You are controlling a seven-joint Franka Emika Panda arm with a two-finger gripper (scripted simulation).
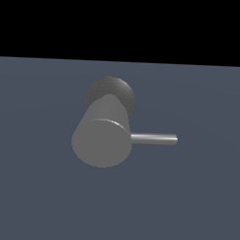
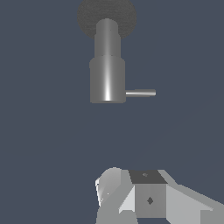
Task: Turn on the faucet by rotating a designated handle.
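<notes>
**Item 1 — faucet** (image 1: 101, 141). Thick matte grey cylinder with a flat round end face, rising from a darker rounded base (image 1: 111, 89). It sits on the plain blue-grey counter (image 1: 197, 204), near the middle of the exterior view. In the wrist view the body shows a narrower neck nearer the base and a wider barrel toward the free end. Judged rigid, heavy and fixed in place; not a part to grip.

**Item 2 — handle** (image 1: 154, 139). Thin, straight, shiny silver-grey rod, much slimmer than the body. It projects sideways from the barrel near the end face, toward the exterior view's right, lying roughly level. Judged stiff metal, smooth and probably slippery. Being slim, it offers little surface to pinch.

**Handling note.** Best contact is judged to be near the rod's free tip (image 1: 173, 139), where leverage about the cylinder axis is greatest. A push or hook across the rod looks safer than a squeeze along it. Contact close to the barrel would need more force and risks sliding off.

**Item 3 — end effector** (image 2: 144, 197). White and grey faceted housing visible only in the wrist view, well apart from the faucet and touching nothing. Fingertips cannot be made out, so whether it is released or clenched cannot be told. Nothing is held.

**Status.** Handle untouched; approach not yet made.
</notes>
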